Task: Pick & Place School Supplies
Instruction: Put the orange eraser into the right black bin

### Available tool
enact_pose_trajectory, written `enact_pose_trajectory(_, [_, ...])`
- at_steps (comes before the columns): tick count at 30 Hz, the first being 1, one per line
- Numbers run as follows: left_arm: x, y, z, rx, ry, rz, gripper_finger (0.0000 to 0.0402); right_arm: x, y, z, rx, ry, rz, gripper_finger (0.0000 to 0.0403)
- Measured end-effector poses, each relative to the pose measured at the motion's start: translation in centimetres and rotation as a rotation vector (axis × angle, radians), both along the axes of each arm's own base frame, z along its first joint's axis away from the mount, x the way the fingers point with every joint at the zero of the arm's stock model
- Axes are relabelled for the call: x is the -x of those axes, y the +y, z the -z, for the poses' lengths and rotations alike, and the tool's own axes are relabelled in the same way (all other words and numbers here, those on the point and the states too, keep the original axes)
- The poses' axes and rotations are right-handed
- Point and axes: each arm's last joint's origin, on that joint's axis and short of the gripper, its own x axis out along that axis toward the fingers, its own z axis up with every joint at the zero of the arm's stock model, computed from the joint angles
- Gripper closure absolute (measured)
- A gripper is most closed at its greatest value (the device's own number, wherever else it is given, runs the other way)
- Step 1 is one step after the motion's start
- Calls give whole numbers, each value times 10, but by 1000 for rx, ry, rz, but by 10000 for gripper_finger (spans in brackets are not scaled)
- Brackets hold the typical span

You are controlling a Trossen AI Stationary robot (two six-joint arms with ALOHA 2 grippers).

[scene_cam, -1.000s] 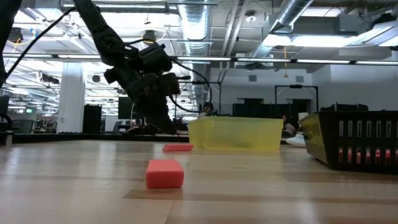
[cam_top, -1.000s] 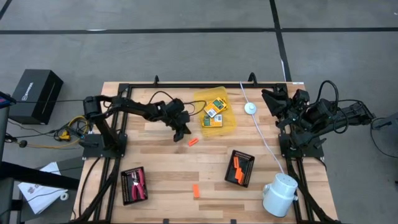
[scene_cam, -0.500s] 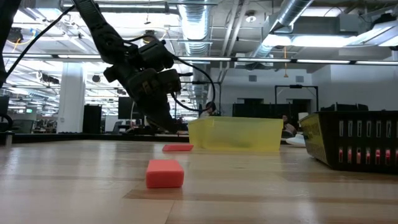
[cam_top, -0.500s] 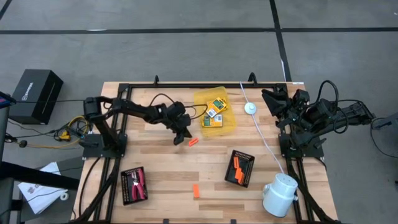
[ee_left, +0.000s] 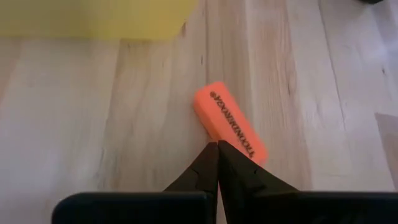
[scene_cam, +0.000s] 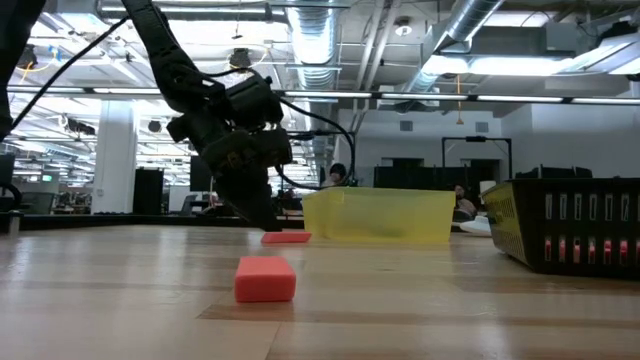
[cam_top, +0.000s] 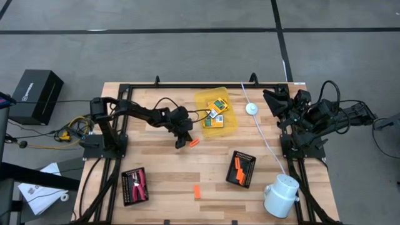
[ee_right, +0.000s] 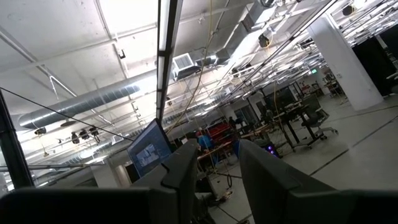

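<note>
The left gripper (ee_left: pixel 217 148), fingers pressed together, has dropped onto the orange stick (ee_left: pixel 231 123) mid-surface; no grasp yet.

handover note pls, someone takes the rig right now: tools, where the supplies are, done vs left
Left tool: shut, empty, tips just short of an orange stick lying on the table beside the yellow tray.
Right tool: open, parked at the right table edge, aimed up into the room.
Done: card boxes are in the yellow tray, orange sticks in the right black tray, red-handled tool in the left black tray.
Left: the stick at the left tool, and a second loose stick near the front edge.
</note>
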Motion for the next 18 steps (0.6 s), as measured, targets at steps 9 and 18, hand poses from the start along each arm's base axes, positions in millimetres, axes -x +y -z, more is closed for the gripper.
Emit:
enact_pose_trajectory(9, [0,0,1,2,4,0,401,0,0,0,0,1,-1,291])
enact_pose_trajectory(18, [0,7,-4,19,-20,-16,401,0,0,0,0,0,-1,291])
